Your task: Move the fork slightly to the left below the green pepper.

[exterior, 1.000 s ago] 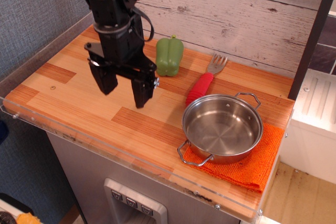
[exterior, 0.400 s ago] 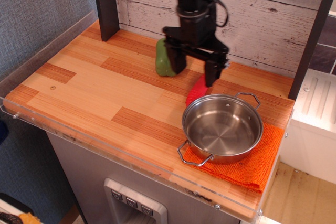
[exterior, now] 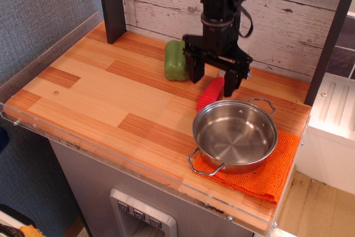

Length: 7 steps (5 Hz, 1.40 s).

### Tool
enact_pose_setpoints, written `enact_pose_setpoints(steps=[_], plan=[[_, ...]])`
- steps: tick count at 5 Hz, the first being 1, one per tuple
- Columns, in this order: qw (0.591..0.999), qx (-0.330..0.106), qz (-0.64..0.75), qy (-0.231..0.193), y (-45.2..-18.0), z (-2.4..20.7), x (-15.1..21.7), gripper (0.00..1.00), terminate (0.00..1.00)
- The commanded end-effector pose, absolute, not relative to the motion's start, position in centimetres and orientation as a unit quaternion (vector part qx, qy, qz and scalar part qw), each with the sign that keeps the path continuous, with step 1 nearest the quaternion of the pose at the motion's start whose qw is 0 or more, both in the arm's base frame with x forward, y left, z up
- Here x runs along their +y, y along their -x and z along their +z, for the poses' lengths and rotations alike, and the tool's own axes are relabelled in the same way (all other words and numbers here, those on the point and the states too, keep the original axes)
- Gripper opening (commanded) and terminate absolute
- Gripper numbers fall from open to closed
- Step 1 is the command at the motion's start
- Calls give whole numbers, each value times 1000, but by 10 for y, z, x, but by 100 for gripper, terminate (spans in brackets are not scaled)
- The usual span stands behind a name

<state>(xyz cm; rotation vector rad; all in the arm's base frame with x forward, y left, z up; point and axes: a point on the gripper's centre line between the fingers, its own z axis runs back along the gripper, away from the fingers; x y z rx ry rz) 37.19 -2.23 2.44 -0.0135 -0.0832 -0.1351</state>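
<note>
The fork's red ribbed handle [exterior: 210, 94] lies on the wooden counter just behind the pan; its tines are hidden behind my gripper. The green pepper [exterior: 175, 60] stands to the left of it, near the back wall, partly covered by the gripper's left finger. My black gripper [exterior: 213, 83] is open, fingers pointing down, with one finger on each side of the upper part of the red handle. It holds nothing.
A steel pan [exterior: 235, 135] with two handles sits on an orange cloth [exterior: 273, 172] at the front right. A dark post [exterior: 111, 4] stands at the back left. The wooden counter [exterior: 94, 95] has a clear plastic rim along the front and left.
The arm has swung from the left middle of the counter to the right, over the fork, then shifted slightly further right and lower. The fork, pepper and pan have not moved.
</note>
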Motion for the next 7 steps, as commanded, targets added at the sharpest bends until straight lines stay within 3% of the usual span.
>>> enact_pose_setpoints(steps=[1, 2, 5, 7], plan=[[997, -49, -66, 7, -376, 27, -21, 100, 0], [997, -49, -63, 17, -374, 23, -21, 0, 0], [997, -45, -65, 18, -371, 23, -19, 0, 0], [992, -100, -57, 41, -356, 71, -2, 0, 0]])
